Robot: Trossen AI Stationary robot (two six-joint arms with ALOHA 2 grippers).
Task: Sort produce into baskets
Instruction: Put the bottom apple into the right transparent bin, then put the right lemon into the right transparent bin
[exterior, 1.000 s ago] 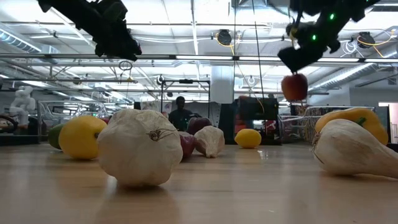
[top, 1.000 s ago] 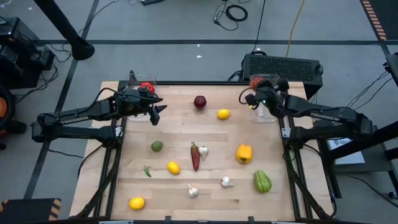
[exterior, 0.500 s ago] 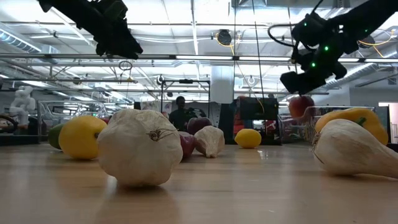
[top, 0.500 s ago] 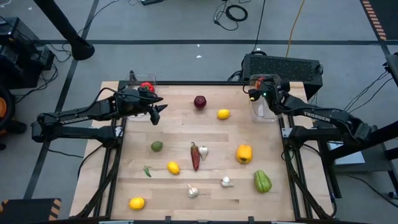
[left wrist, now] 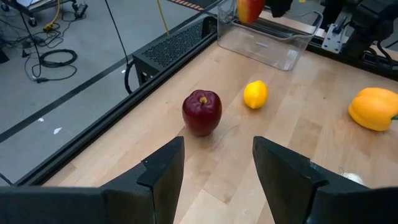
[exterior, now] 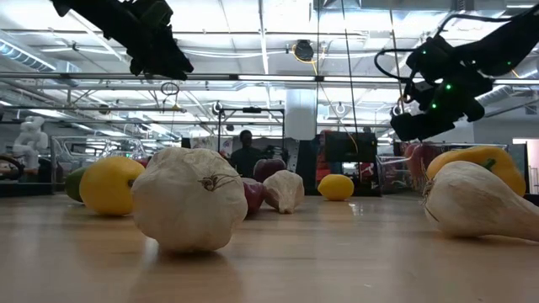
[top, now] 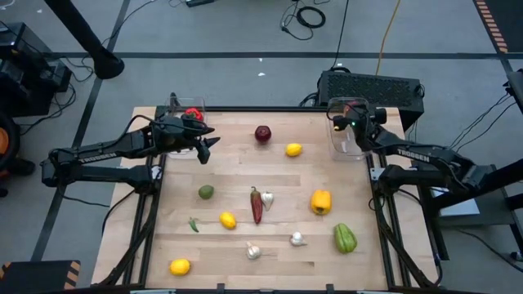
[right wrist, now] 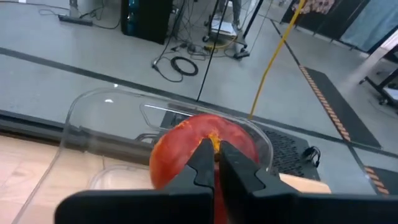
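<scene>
Sorting barely begun. Right gripper [right wrist: 214, 163], fingers pinched tight on the stem of a red apple [right wrist: 186, 152], hangs over the right basket [top: 344, 135] at the table's far right corner; apple not yet dropped. Left gripper [left wrist: 214, 171] hovers half open and empty by the left basket [top: 181, 109], which shows one red piece [top: 194, 113]. About a dozen pieces left on the table [top: 376, 269]: dark apple [top: 262, 133], lemons, peppers, garlic, chili.

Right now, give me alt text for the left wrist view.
The left end effector, open and empty, faces a dark red apple on the wooden table, with a lemon, a yellow pepper and a clear basket farther off.
</scene>
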